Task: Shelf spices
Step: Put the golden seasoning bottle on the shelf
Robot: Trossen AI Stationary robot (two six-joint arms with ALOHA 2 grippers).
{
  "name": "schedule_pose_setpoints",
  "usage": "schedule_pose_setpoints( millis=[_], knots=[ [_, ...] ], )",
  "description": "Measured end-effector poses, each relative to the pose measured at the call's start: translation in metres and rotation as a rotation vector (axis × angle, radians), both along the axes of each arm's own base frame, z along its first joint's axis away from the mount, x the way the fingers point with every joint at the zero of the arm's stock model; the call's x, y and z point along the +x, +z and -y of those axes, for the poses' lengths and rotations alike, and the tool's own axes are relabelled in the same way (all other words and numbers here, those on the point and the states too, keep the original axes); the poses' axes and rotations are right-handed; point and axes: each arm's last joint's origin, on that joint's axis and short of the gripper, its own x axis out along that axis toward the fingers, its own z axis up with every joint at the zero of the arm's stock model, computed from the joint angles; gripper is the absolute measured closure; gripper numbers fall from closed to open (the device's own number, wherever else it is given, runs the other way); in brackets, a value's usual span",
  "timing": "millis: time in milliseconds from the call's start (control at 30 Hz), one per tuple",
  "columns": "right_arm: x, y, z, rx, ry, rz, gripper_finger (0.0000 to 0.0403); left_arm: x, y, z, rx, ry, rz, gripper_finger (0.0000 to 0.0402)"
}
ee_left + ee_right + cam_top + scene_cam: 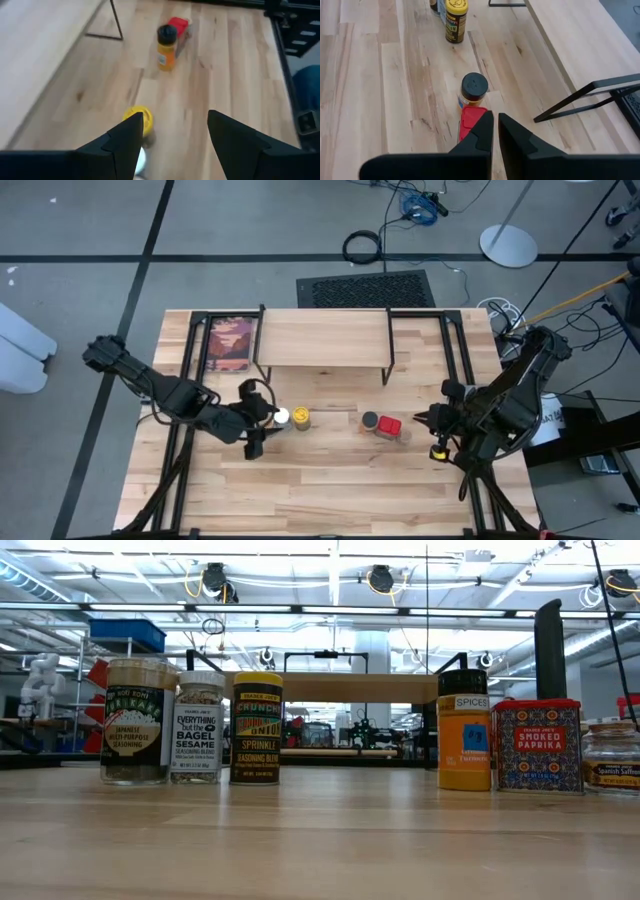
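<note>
High view: my left gripper (258, 420) hovers by the left group of spice jars (291, 417); the right gripper (428, 420) waits right of the red box (389, 426). The shelf (323, 337) stands bare at the far side.

Low view: six spices stand upright on the table (320, 840).

Left wrist view: fingers (122, 142) spread wide, the yellow-lidded jar (141, 120) just off centre; I should centre the leftmost jar before closing.

Right wrist view: fingers nearly shut, empty, above the red box beside the dark-lidded orange jar (472, 90).

Red box (538, 747): "SMOKED PAPRIKA"; white-lidded jar (198, 728): "BAGEL SESAME".
</note>
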Motion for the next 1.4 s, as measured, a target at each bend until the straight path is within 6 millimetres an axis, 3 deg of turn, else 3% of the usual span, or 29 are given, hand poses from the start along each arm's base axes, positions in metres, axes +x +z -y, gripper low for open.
schedule_pose_setpoints(
  millis=[367, 667, 833, 1033, 1400],
  knots=[
    [0.0, 0.0, 0.0, 0.004, 0.003, -0.004, 0.0387, -0.013, -0.013, -0.005, -0.063, 0.122, -0.16, 0.0172],
    [0.001, -0.001, -0.001, 0.002, 0.005, -0.005, 0.0387, -0.026, -0.021, 0.012, -0.141, 0.183, -0.219, 0.0167],
    [0.001, -0.001, -0.001, 0.0, 0.006, -0.005, 0.0387, -0.026, -0.027, 0.022, -0.1, 0.171, -0.239, 0.013],
    [0.001, -0.001, -0.002, -0.001, 0.006, -0.005, 0.0387, -0.023, -0.045, 0.016, 0.061, 0.234, -0.37, 0.0074],
    [0.001, -0.001, -0.002, -0.02, 0.026, -0.013, 0.0387, 0.001, -0.07, 0.015, 0.152, 0.178, -0.501, 0.0006]
  ],
)
